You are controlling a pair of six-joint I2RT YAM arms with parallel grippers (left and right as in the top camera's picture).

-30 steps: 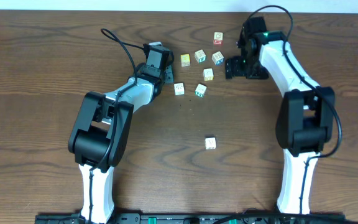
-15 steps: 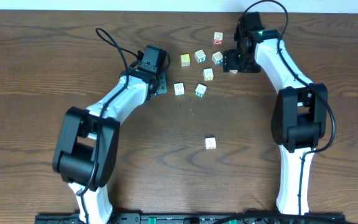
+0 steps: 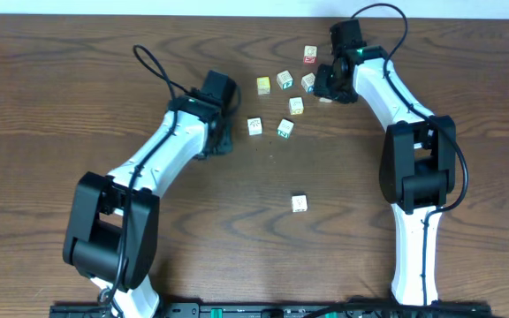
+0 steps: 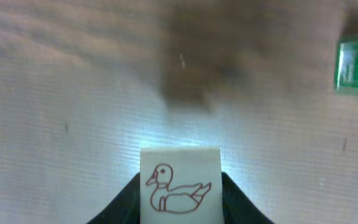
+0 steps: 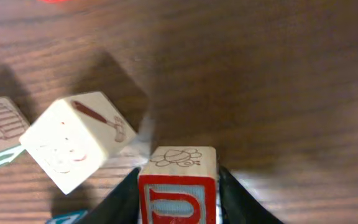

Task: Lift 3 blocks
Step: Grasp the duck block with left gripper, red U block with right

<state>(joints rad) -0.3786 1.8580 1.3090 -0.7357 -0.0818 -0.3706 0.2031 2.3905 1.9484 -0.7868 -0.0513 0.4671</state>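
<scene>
Left wrist view only: left pincer [image 4: 180, 208] narrow, clamped on cream duck block [image 4: 180, 180], red-outline duck facing cam, held clear of blurred table [image 4: 73, 93]; green-marked block [image 4: 356, 62] at upper rt. Right wrist view only: right pincer [image 5: 178, 210] closing around red-faced block [image 5: 178, 163], pale letter in red frame, brown sketch on top, just beside tilted cream hammer block [image 5: 73, 140]. Overhead only: both gripper blocks hidden under arms; lone block [image 3: 300, 203] well apart from cluster.

The left arm [image 3: 162, 146] and right arm [image 3: 398, 93] have glossy white links between bulky black joints [image 3: 111, 231], a thin black cable [image 3: 149, 63] looping off each wrist, a green light [image 3: 358, 50] on the right, and a black left gripper [image 4: 180, 200] and right gripper [image 5: 178, 194].
</scene>
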